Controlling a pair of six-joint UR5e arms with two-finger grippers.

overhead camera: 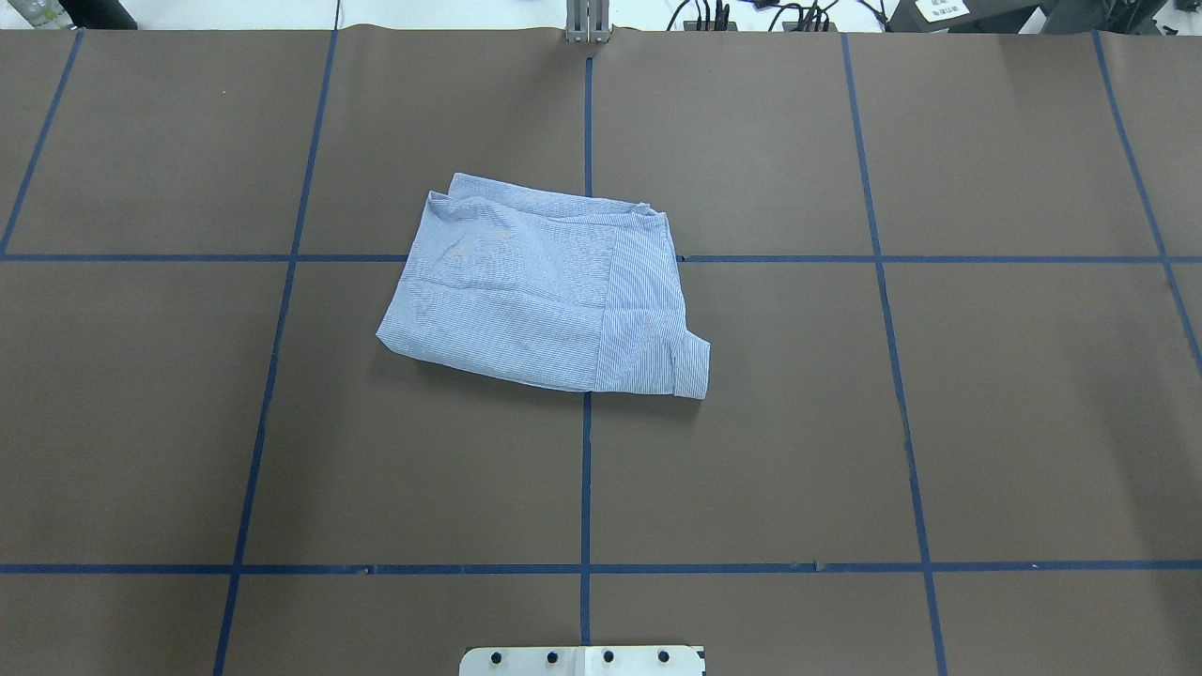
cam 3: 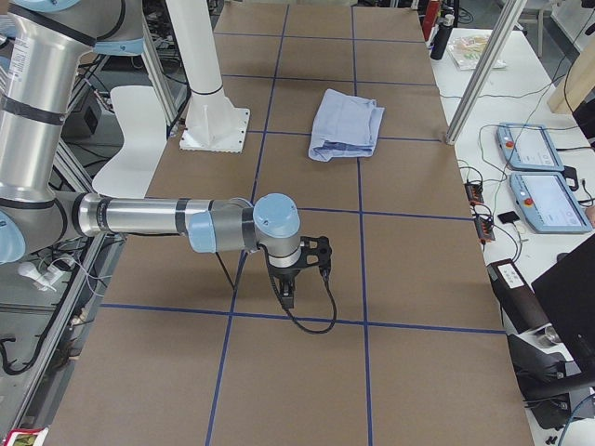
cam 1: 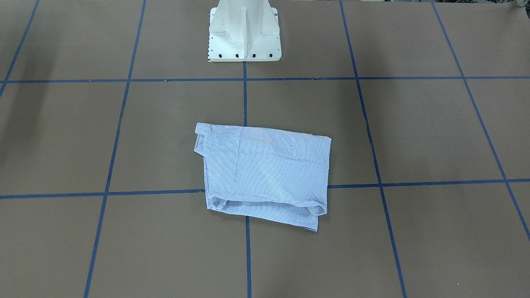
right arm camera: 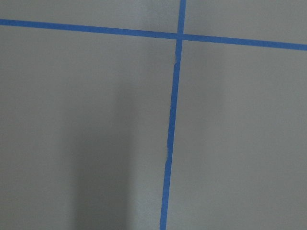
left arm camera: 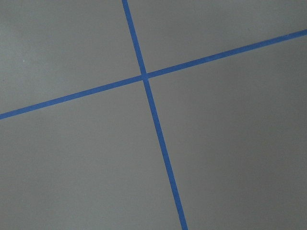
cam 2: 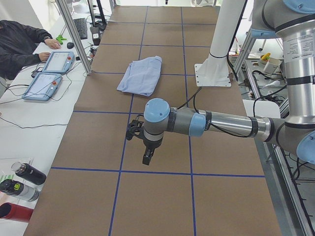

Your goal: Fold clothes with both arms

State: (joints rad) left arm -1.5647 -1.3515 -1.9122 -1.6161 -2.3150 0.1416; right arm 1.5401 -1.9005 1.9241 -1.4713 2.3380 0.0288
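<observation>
The light blue-and-white striped shirt point(overhead camera: 549, 291) lies folded into a rough rectangle near the middle of the brown worktop point(overhead camera: 939, 422). It sits on the crossing of two blue tape lines point(overhead camera: 586, 469), with more of it on the robot's left of the centre line and well clear of every edge. A sleeve cuff point(overhead camera: 691, 368) sticks out at the corner nearest the robot's right. Nothing touches the shirt. The white pedestal point(cam 1: 244, 33) stands at the robot's edge of the worktop, well apart from it.

Both arms show only in the side views. The left arm point(cam 2: 221, 123) reaches out well above the worktop's left end, and the left gripper point(cam 2: 147, 158) points down at the surface near a tape line, far from the shirt. The right arm point(cam 3: 158, 216) does the same over the right end, with the right gripper point(cam 3: 286, 297) pointing down from well above the surface near a tape line. Both pairs of fingers are apart. Each wrist camera shows only bare brown surface and crossing tape.

A person point(cam 2: 19, 44) sits at a side table by two tablet-like control panels point(cam 2: 49, 73).
</observation>
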